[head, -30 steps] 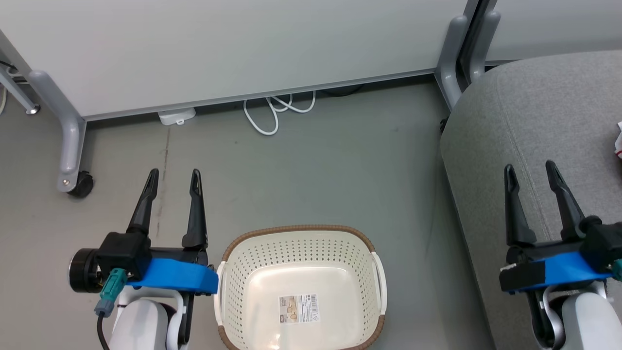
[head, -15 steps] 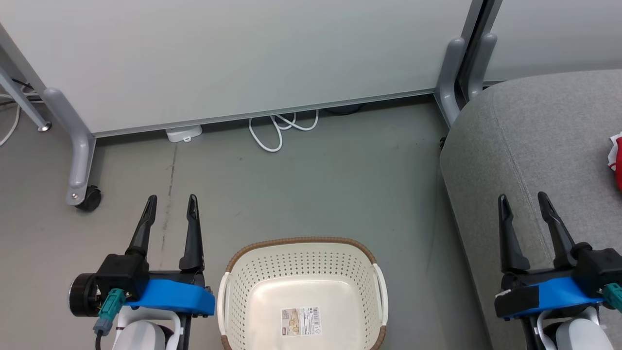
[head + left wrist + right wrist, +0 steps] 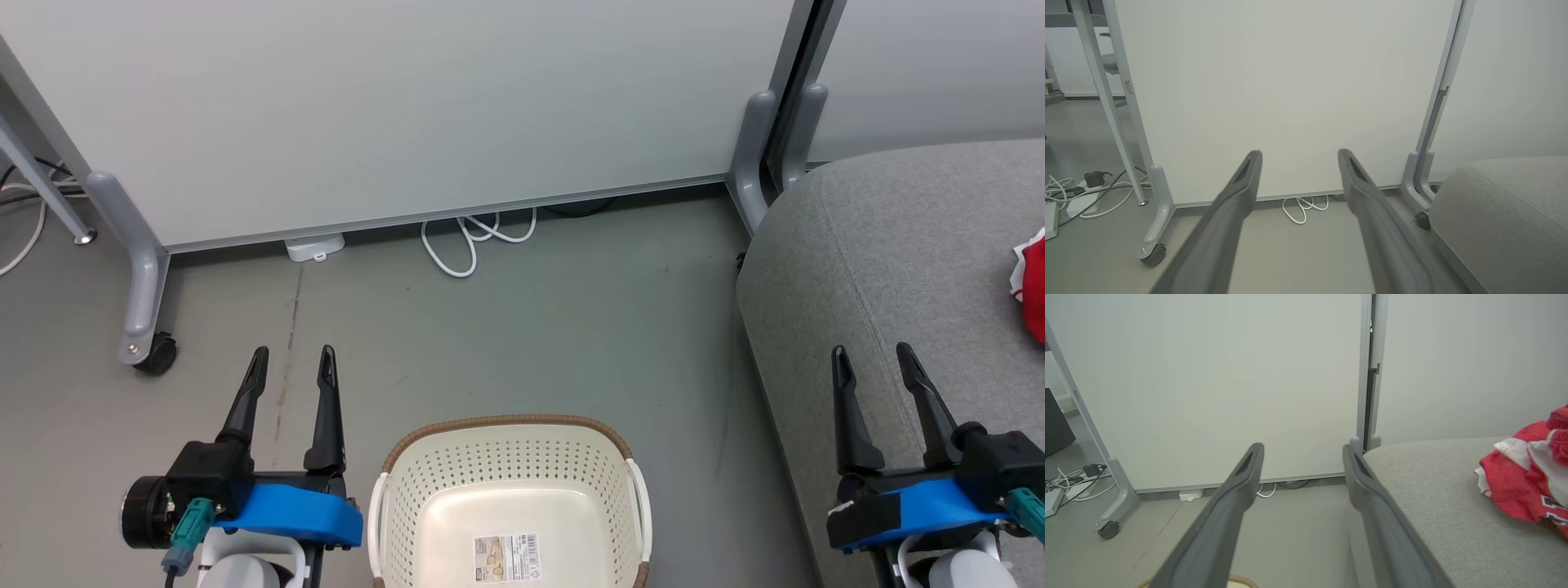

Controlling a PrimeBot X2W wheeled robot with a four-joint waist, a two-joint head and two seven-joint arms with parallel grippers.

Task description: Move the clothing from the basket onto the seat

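The white basket (image 3: 506,457) with its brown rim stands on the floor at the bottom centre of the head view; inside it I see just a label. Red and white clothing (image 3: 1030,282) lies on the grey sofa seat (image 3: 890,245) at the right edge, and the right wrist view has the clothing (image 3: 1527,477) bunched on the seat (image 3: 1433,490). My left gripper (image 3: 292,362) is open over the floor to the left of the basket. My right gripper (image 3: 872,358) is open over the sofa's near edge, apart from the clothing. Nothing sits between either pair of fingers.
A white partition panel (image 3: 408,106) on grey wheeled legs (image 3: 143,327) closes off the far side. A looped white cable (image 3: 473,241) and a small white box (image 3: 314,247) lie at its foot. More cables and a power strip (image 3: 1073,196) lie at the far left.
The head camera has tilted, so the whole scene slid down the picture and more of the red clothing shows at the right edge. Both grippers stay open in the same pose.
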